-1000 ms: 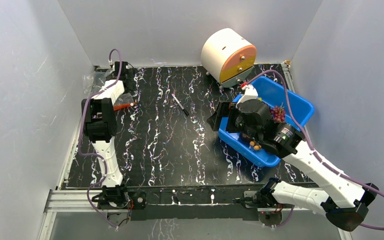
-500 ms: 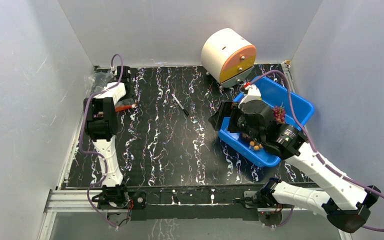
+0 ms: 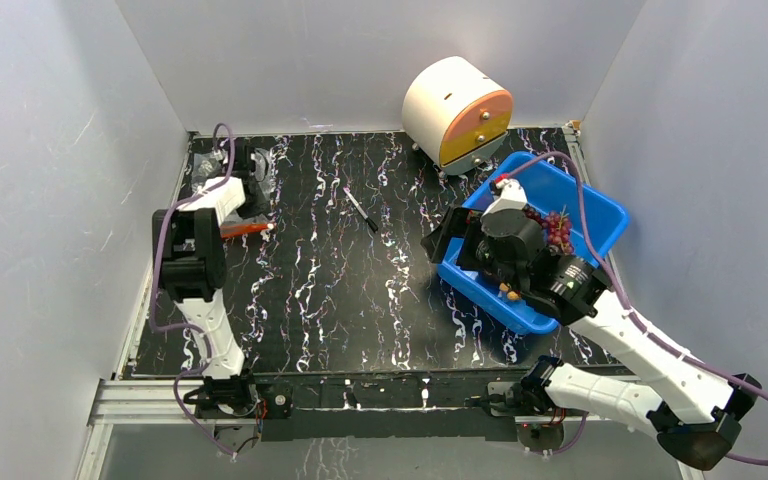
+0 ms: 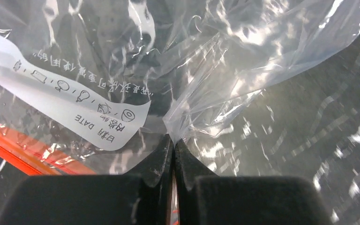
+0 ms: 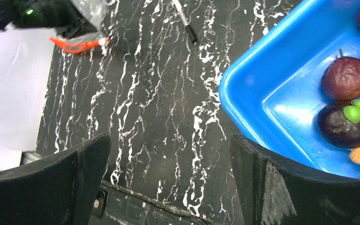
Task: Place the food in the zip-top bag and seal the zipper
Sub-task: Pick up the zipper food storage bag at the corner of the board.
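L gripper (image 4: 173, 140) pinches zip-top bag (image 4: 206, 70) film, well left of blue bin (image 5: 262, 70). Bag light, floppy, slick: judge firmer hold nr zipper (image 4: 18, 147). R gripper (image 5: 168, 159) jaws wide over bin rim; food (image 5: 347, 77) inside.

You have the left gripper (image 3: 248, 198) at the far left corner of the table (image 3: 360, 300), against the crinkled clear zip-top bag (image 3: 205, 172); its jaws are shut, pinching the film. The zipper (image 3: 245, 229) shows as a red-orange strip just beside it. Your right gripper (image 3: 450, 238) hangs over the left rim of the blue bin (image 3: 600, 205), grape bunch (image 3: 557, 228) inside. Black pen (image 3: 362, 210) mid-table, apart from both arms. White drum (image 3: 457, 108), orange face, at the back wall.
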`<action>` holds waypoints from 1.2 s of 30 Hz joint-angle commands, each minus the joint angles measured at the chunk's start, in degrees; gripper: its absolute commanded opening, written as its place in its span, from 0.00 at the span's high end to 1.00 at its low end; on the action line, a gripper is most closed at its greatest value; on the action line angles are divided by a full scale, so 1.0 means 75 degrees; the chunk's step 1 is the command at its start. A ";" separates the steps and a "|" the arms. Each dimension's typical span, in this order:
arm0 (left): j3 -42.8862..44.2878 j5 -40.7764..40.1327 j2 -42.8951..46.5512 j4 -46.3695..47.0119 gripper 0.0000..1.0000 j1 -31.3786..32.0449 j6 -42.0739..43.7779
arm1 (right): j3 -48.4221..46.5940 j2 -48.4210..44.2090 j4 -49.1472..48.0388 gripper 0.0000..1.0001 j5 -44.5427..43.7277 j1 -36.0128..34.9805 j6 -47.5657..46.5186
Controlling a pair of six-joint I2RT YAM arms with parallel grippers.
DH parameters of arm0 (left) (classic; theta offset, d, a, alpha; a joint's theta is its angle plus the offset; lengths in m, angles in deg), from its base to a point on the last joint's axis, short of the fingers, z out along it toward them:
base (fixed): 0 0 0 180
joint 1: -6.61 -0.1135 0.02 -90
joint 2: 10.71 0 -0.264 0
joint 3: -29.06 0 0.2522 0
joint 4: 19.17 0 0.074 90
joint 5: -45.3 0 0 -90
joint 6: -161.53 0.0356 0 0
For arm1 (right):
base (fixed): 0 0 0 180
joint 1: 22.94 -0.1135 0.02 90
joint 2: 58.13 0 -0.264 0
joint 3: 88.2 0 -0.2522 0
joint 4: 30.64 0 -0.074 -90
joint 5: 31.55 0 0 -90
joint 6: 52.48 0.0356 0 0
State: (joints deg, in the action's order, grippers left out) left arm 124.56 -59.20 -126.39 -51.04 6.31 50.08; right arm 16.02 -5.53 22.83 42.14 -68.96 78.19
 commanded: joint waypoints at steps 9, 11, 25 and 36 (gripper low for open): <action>-0.1604 0.2147 0.3791 -0.0555 1.00 -0.0036 -0.1256 | 0.1422 -0.1187 -0.1701 0.02 -0.0495 -0.0027 0.0055; -0.1820 0.2828 0.4261 -0.0489 1.00 -0.0042 -0.1270 | 0.1744 -0.1257 -0.2029 0.02 -0.0553 -0.0028 0.0074; -0.2415 0.4915 0.7032 -0.0686 1.00 -0.0038 -0.3161 | 0.1721 -0.0123 -0.3455 0.07 0.1416 -0.0028 -0.0631; -0.2901 0.4890 0.7583 -0.1860 1.00 -0.0035 -0.5461 | 0.1700 0.0879 -0.5824 0.33 0.2577 -0.0170 -0.0340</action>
State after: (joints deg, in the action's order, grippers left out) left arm 104.28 -24.76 -71.72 -60.90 6.31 17.45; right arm 30.69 -1.16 -11.03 58.64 -69.09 75.61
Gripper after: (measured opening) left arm 0.009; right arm 0.694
